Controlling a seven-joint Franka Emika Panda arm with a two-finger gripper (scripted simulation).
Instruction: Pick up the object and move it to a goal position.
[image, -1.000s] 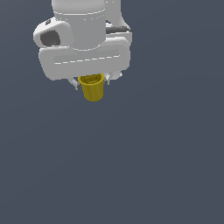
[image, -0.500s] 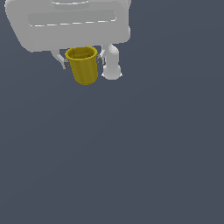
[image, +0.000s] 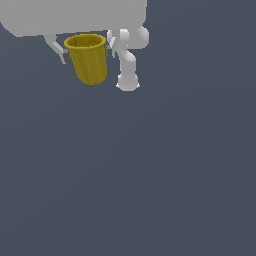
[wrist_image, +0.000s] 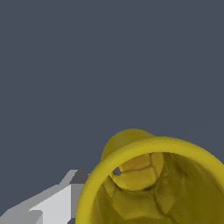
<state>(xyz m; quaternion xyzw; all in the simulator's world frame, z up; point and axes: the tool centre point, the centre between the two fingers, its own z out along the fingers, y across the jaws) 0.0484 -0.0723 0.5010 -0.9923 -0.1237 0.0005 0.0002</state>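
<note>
**Holding the cup aloft, near the top of frame**

Hanging under the white gripper (image: 86, 46), the mustard-yellow cup (image: 88, 59) sits up near the top of the ext. view, toward that view's left. Cup is open-end up, tilted slightly, w/ its narrower base lower and leaning a bit toward the ext. view's right. Rolled rim and faint vertical ridges show on its wall.

Jaws: closed in on the cup, one grey finger (image: 56, 48) on the side toward the ext. view's left, the other finger (image: 110, 46) on the opposite side, both up near the rim. So the gap between them is roughly the cup's width at the top. Cup is clear of any surface; only flat dark blue-grey background around and below it.

Behind and to the ext. view's right of the cup, part of the white arm (image: 127, 62) shows, rounded joints, small in frame.

Wrist view: looks into the cup (wrist_image: 153, 183) from above the rim; rough yellow interior and bottom visible. One pale finger (wrist_image: 52, 203) lies against the outside of the wall.
</note>
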